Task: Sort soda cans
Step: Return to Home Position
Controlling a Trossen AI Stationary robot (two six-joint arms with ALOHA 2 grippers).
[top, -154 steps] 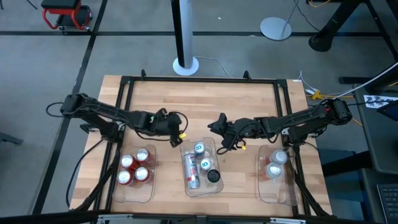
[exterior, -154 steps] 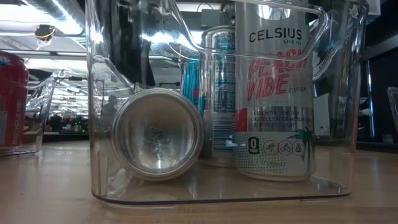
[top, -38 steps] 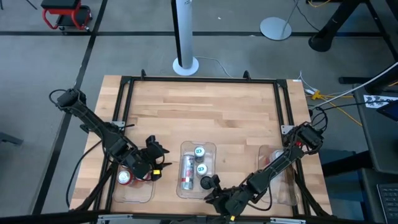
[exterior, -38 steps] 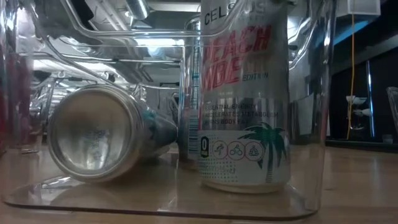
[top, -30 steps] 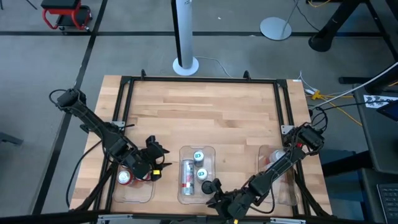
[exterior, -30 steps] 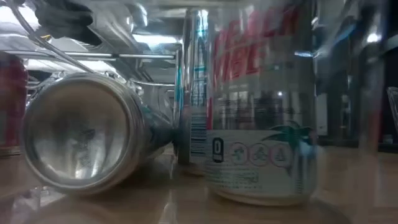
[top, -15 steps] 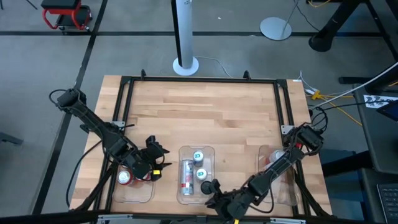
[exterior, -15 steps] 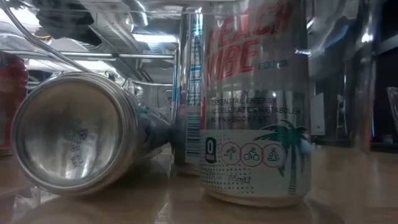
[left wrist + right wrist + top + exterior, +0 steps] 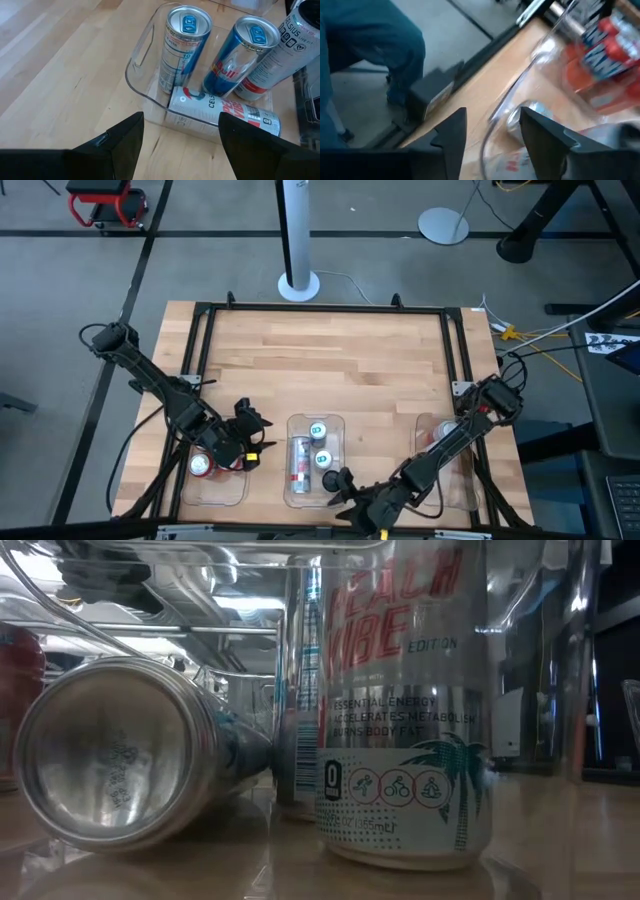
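Four soda cans [image 9: 318, 428] are in the middle clear bin [image 9: 343, 420] at the worktop's [image 9: 330, 360] near edge. A blue Red Bull can [image 9: 239, 57], a silver can [image 9: 182, 45] and a Celsius Peach Vibe can [image 9: 400, 720] are upright, with a second Celsius can [image 9: 222, 114] lying on its side. The left pincer [image 9: 250, 445] hangs between this bin and the left bin [image 9: 225, 498] of red cans [image 9: 203, 465], fingers spread and empty. The right pincer [image 9: 348, 492] hovers at the middle bin's near right corner, fingers apart, gripping nothing.

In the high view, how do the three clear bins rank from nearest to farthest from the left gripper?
1. Left bin, right beside the left gripper.
2. Middle bin, next over, at the table's centre.
3. Right bin, across the table.
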